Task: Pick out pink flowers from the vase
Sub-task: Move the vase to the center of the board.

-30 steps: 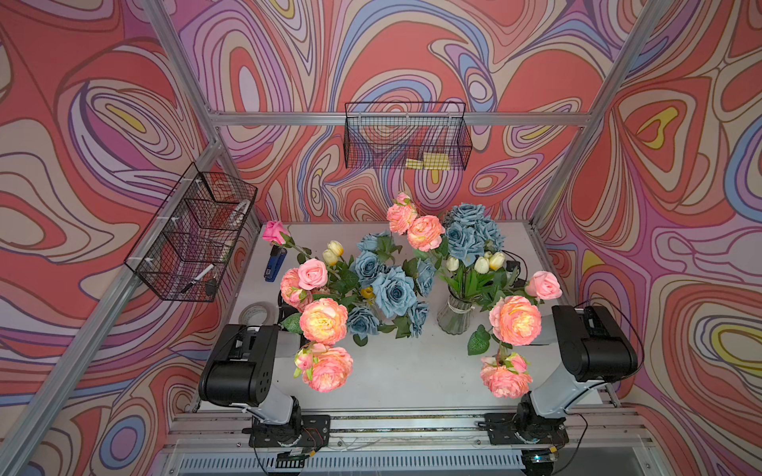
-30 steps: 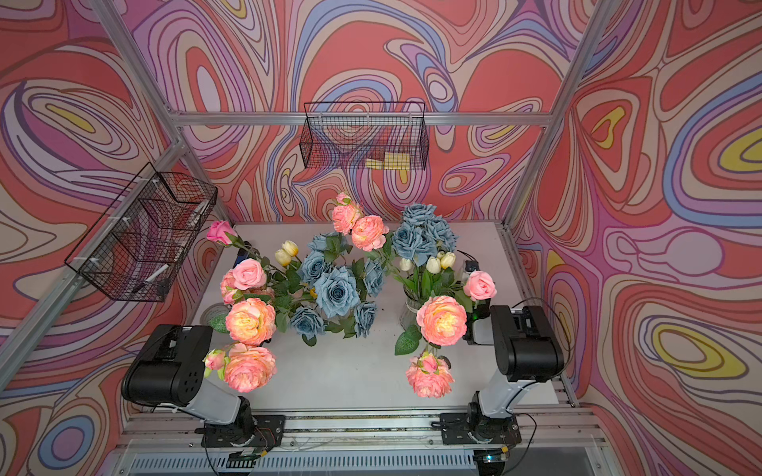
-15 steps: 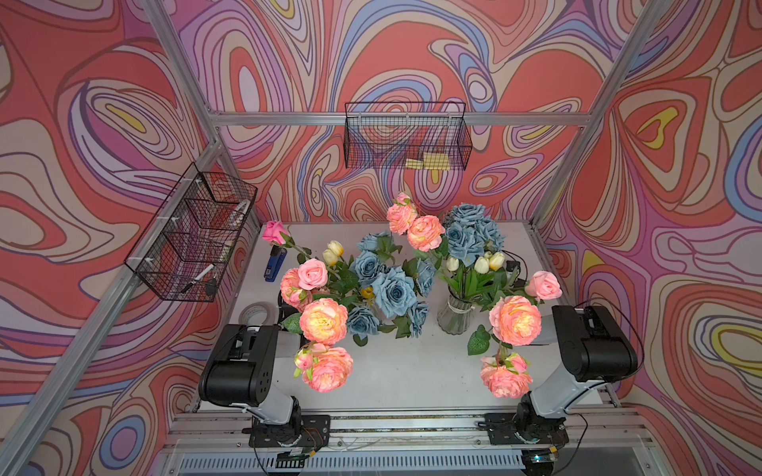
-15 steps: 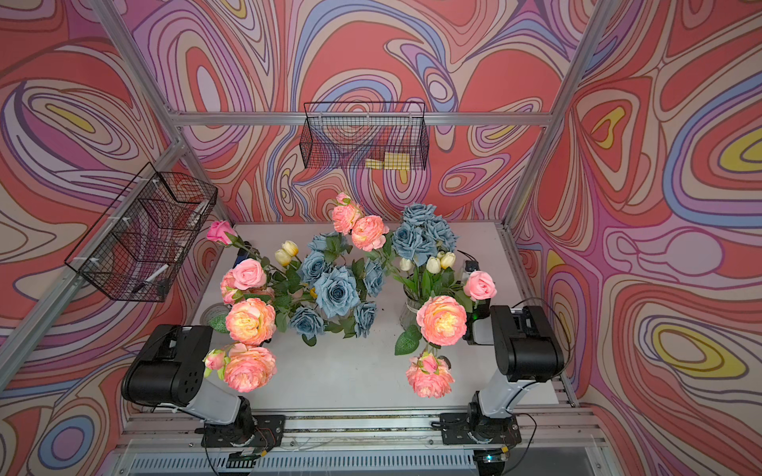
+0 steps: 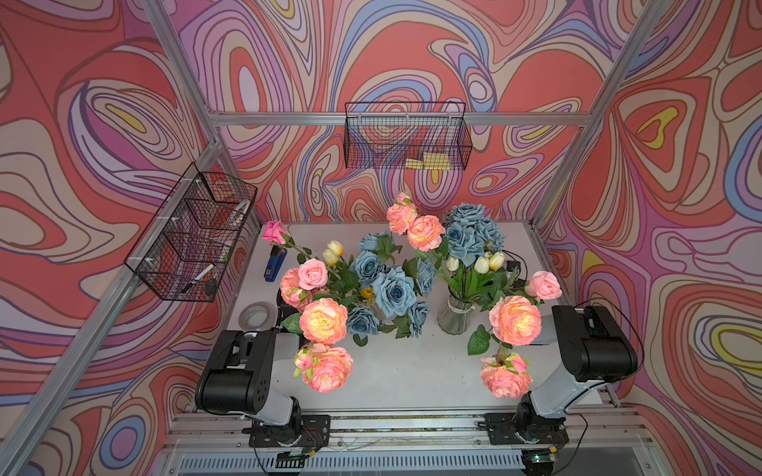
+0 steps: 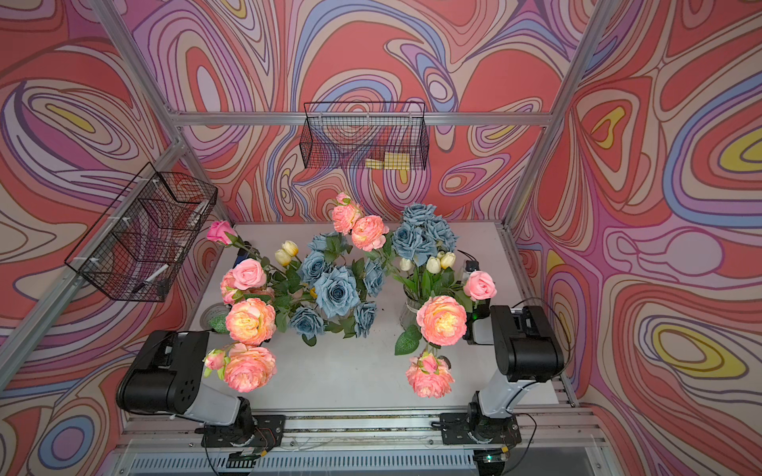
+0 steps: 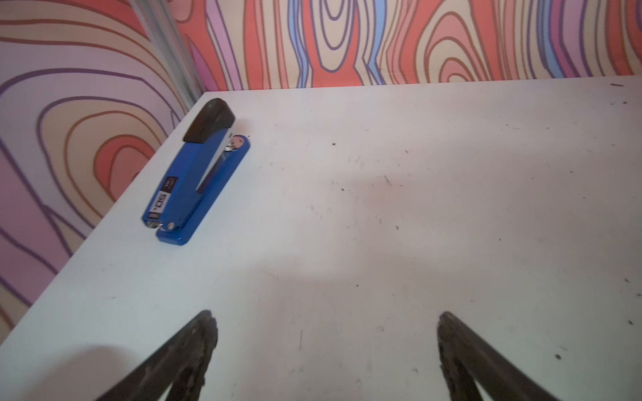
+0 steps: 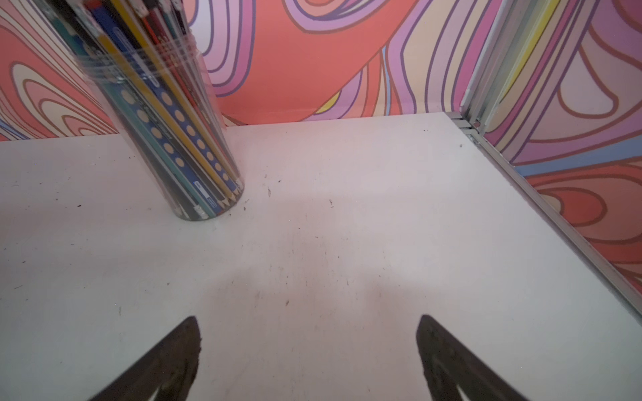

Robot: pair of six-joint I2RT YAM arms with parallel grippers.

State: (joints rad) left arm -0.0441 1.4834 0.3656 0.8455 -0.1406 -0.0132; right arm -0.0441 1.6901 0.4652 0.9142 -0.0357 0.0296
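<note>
- In both top views you see the pink flowers (image 5: pixel 323 321) (image 6: pixel 250 321) standing in two bunches on the white counter (image 5: pixel 396 383). They are mixed with blue roses (image 5: pixel 391 290) and small white and yellow tulips (image 5: pixel 486 261).
- The right bunch sits in a glass vase (image 5: pixel 453 317). Leaves and blooms mostly hide what holds the left bunch.
- Big pink blooms lean out to the front, over both arms. Smaller pink ones sit at the back between the bunches and out at the far sides.
- A blue stapler (image 5: pixel 275 261) and a roll of tape (image 5: pixel 256 315) lie on the left side of the counter, near the left bunch. Two wire baskets (image 5: pixel 406 136) hang on the walls.
- From up here the flowers cover both claws.
- In the left wrist view your left claw (image 7: pixel 326 314) is spread wide with nothing in it. Bare counter shows between its fingers. The stapler lies ahead, close to the wall.
- In the right wrist view your right claw (image 8: pixel 307 317) is spread wide too and holds nothing. A clear cup of pencils (image 8: pixel 166 132) stands ahead of it on the counter.
</note>
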